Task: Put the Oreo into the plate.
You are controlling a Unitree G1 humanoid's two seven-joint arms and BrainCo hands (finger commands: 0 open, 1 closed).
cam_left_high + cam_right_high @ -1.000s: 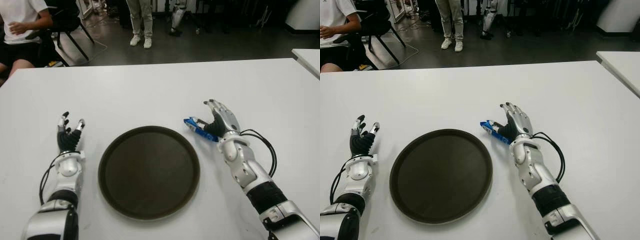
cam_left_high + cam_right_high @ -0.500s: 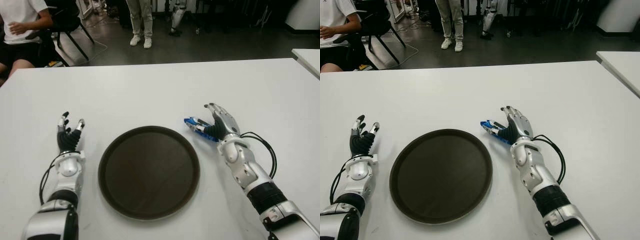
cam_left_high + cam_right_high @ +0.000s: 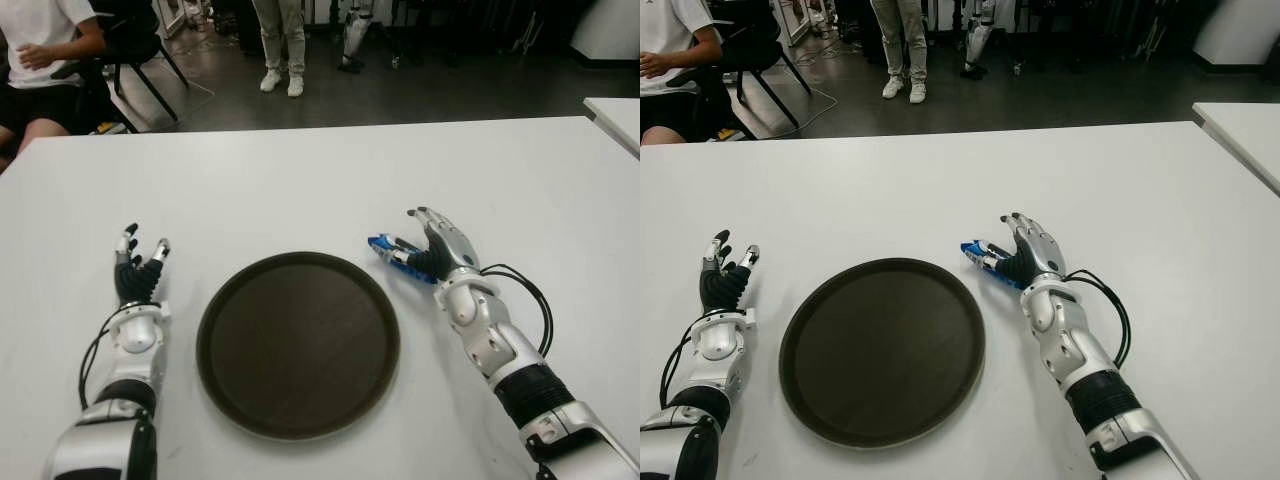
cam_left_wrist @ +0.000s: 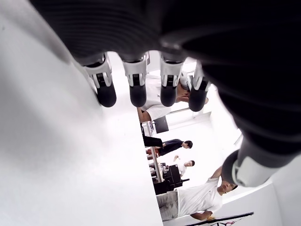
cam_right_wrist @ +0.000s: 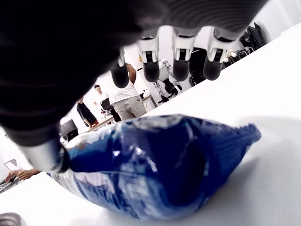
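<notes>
Beside round dark plate [image 3: 298, 345]: crinkly blue Oreo [image 3: 398, 256] pack under right hand [image 3: 440, 250].

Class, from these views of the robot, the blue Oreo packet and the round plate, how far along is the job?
Nothing is finished: the dark round plate holds nothing. In hand: the right hand is at the blue Oreo packet, which lies on the white table just off the plate's far right rim; its fingers arch over the packet without closing. The left hand shows open, left of the plate. Left: grasp, carry, release.
</notes>
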